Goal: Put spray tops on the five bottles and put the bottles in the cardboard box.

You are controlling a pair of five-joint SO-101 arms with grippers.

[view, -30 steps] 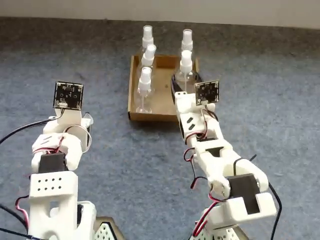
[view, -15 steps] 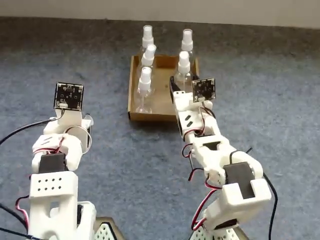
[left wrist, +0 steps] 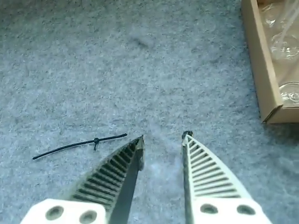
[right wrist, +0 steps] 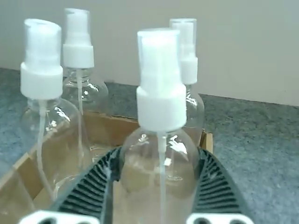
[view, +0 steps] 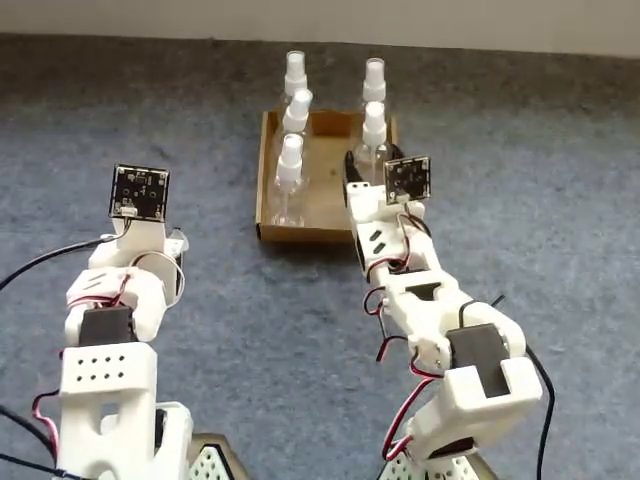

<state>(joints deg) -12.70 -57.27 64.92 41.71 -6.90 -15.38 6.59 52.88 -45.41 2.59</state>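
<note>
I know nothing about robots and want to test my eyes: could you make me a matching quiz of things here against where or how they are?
1 clear plastic bottle with white spray top
2 brown cardboard box
3 thin black wire
4 left arm's jaws

A open, empty
B lying loose on grey carpet
C bottles standing inside
D between right arm's jaws

Pairs: 1-D, 2-C, 3-B, 4-A

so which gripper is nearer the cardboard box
Right. The right gripper has a bottle between its open jaws at the cardboard box; the left gripper is above carpet, off its left side.
</note>
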